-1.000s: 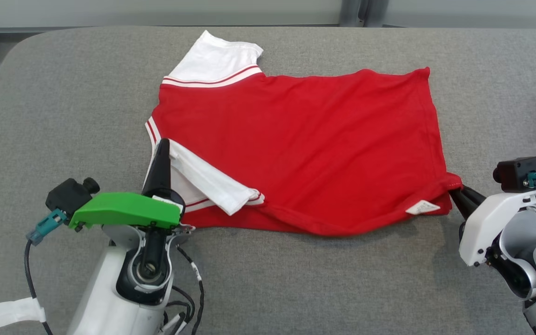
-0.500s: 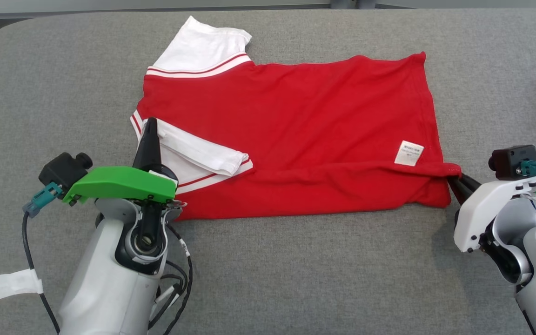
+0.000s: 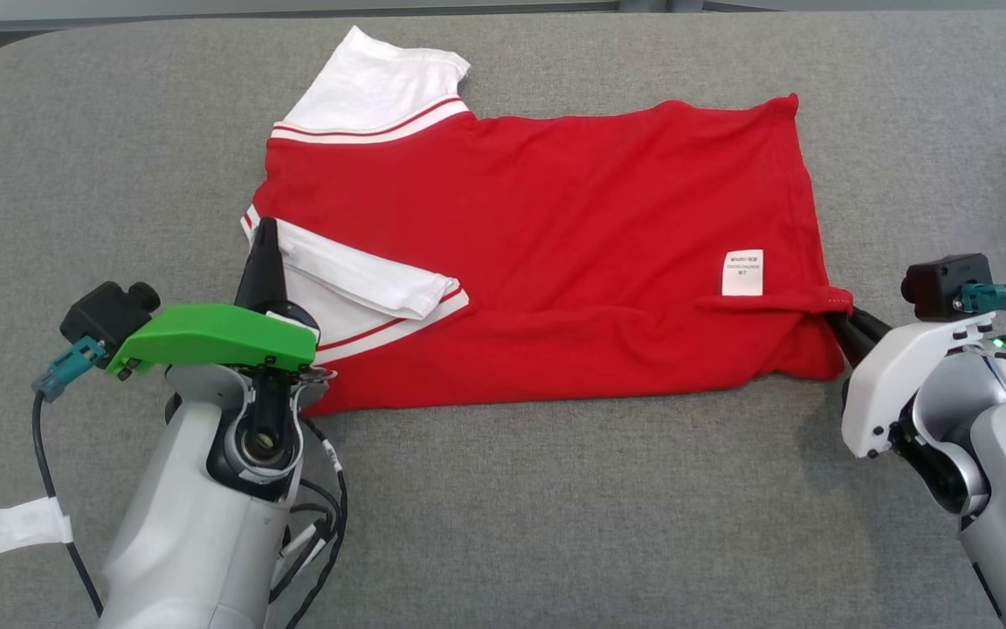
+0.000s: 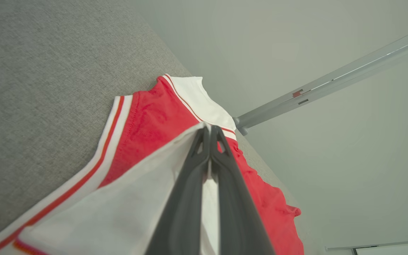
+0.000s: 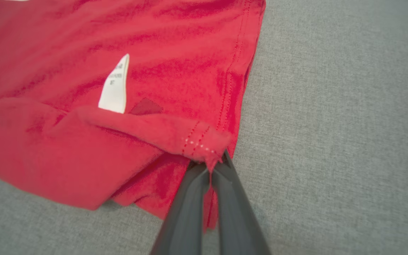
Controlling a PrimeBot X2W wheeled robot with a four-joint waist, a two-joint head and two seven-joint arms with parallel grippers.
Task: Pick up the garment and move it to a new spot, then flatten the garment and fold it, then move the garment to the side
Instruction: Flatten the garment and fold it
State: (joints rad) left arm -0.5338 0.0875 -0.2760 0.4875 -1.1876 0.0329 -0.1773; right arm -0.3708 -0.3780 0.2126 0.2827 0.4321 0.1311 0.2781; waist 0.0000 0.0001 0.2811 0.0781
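Lying spread on the grey tabletop [image 3: 555,524], the red garment [image 3: 555,245] has its near edge raised in a loose fold. The left fingers [image 3: 264,262] are clamped on the white sleeve [image 3: 363,284] at the garment's left end. The right fingers [image 3: 852,336] pinch the garment's near right hem corner, beside its white label [image 3: 742,273].

Left tool [image 3: 265,227] and right tool [image 3: 838,323] — both pinched tight, seemingly low.
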